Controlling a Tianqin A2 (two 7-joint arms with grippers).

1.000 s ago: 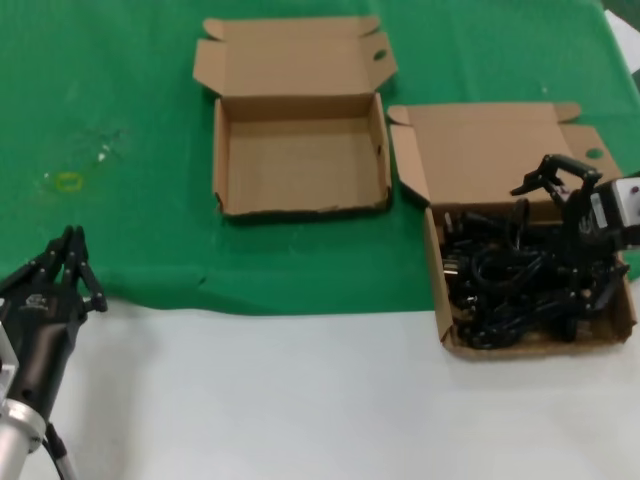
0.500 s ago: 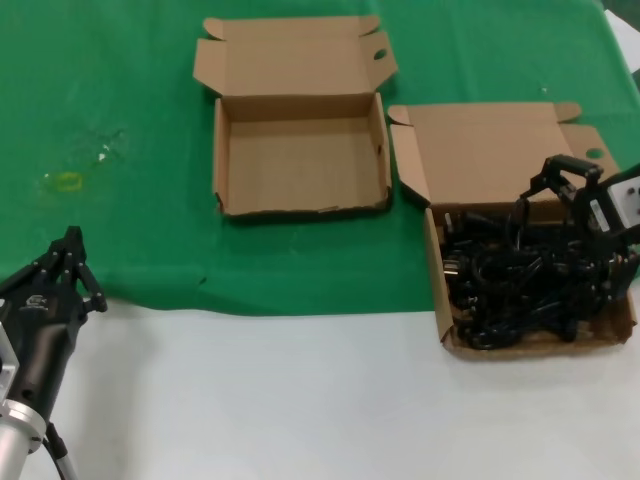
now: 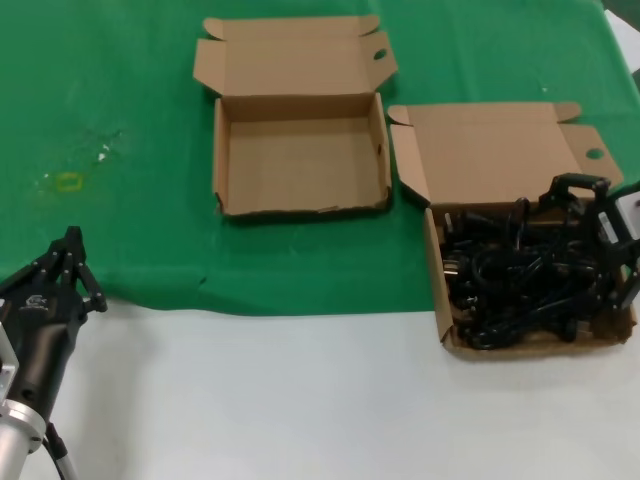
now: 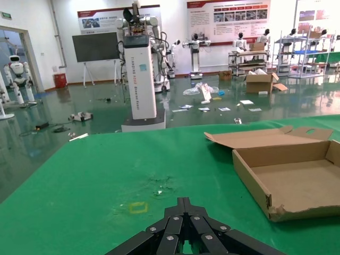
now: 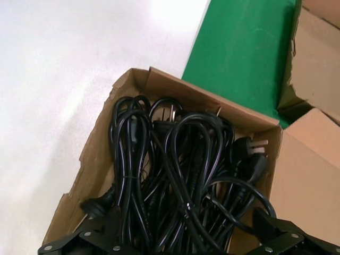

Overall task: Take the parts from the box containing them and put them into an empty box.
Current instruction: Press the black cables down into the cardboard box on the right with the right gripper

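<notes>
Two open brown cardboard boxes sit on the desk (image 3: 300,400): one empty box (image 3: 300,165), one box of cords (image 3: 445,290). The black power cords (image 3: 520,285) lie tangled, too many to count. Two pincers show: left pincer (image 3: 68,262), right pincer (image 3: 600,215).

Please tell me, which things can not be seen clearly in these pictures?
- Number of power cords: tangled together in their box, head and right wrist views.
- Right hand, head view: black against the cords, partly cut by the edge; any grip unclear.
- Left hand, left wrist view: base of the fingers cut off by the edge.
- Empty box, left wrist view: right side cut off.
</notes>
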